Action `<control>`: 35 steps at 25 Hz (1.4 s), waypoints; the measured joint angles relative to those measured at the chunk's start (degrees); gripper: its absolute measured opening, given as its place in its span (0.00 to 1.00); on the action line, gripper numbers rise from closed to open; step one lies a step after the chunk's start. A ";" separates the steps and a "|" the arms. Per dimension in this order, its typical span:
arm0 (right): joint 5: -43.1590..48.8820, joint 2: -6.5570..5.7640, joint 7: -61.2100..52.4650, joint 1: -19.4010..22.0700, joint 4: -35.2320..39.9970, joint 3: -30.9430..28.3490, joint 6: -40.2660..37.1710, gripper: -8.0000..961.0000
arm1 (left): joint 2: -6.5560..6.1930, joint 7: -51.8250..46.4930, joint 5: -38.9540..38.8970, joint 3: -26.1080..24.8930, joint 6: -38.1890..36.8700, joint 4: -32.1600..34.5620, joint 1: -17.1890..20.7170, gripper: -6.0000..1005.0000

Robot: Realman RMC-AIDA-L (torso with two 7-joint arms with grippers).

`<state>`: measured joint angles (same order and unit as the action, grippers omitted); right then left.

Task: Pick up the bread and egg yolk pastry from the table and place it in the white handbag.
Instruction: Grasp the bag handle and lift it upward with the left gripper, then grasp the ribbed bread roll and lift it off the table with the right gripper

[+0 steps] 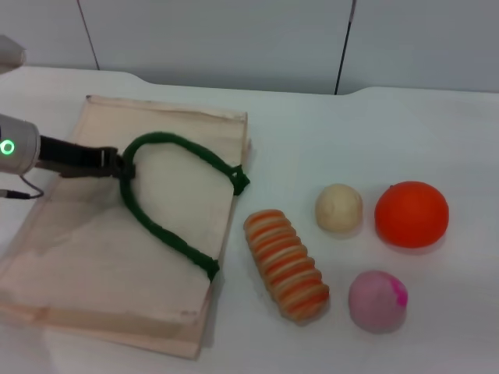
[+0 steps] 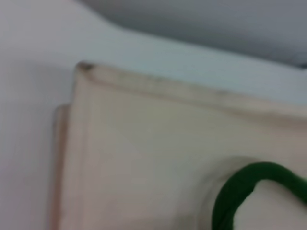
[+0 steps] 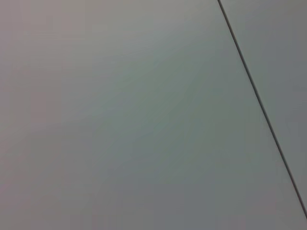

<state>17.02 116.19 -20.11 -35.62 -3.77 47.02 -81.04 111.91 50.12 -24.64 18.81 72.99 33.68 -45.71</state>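
The white handbag (image 1: 86, 265) lies flat on the left of the table, its green rope handle (image 1: 175, 145) looped flat on the cloth. My left gripper (image 1: 118, 166) reaches in from the left and is shut on the handle's left bend. In the left wrist view the handbag (image 2: 144, 143) fills only part of the picture, with a piece of the handle (image 2: 237, 189) showing. The striped bread (image 1: 286, 265) lies just right of the bag. The cream egg yolk pastry (image 1: 338, 207) sits a little farther right and back. My right gripper is out of view.
A bright orange ball (image 1: 412, 213) rests right of the pastry. A pink ball (image 1: 377, 300) sits in front of it, close to the bread's near end. The white table (image 1: 327, 132) ends at a grey wall behind. The right wrist view shows only that wall.
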 joint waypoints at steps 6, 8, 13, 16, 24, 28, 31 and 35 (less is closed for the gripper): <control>0.07 0.00 0.14 0.37 0.19 0.13 0.02 0.89 | -0.12 6.87 -11.23 -0.07 3.51 1.07 2.19 0.13; 0.10 0.00 0.02 0.35 0.21 0.32 0.06 0.89 | -0.27 9.49 -14.84 -0.08 5.07 1.14 2.76 0.13; 1.07 0.00 -0.13 0.23 0.15 0.56 0.03 0.89 | -0.71 15.87 -24.42 -0.09 9.62 0.45 4.07 0.13; 4.37 -0.03 -0.16 0.03 0.19 0.59 -0.06 0.89 | -1.17 18.51 -29.77 -0.09 12.12 0.24 5.37 0.13; 19.07 -0.34 -4.71 0.35 4.56 0.62 -0.97 0.89 | -2.65 24.30 -39.52 -0.09 16.70 -2.77 8.18 0.13; 28.42 -0.46 -7.82 0.67 8.24 0.62 -0.93 0.89 | -3.05 25.61 -42.88 -0.15 18.10 -3.45 9.27 0.13; 36.80 -0.46 -11.41 0.68 11.74 0.62 -0.69 0.89 | -3.08 26.11 -44.66 -0.18 18.57 -3.45 9.88 0.13; 50.40 -0.66 -22.25 0.87 19.71 0.61 -0.11 0.89 | -3.64 26.37 -46.31 -0.18 19.68 -3.45 10.31 0.13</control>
<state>67.42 115.53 -42.36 -34.75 15.94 47.63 -81.15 108.27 76.49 -70.96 18.63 92.68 30.23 -35.40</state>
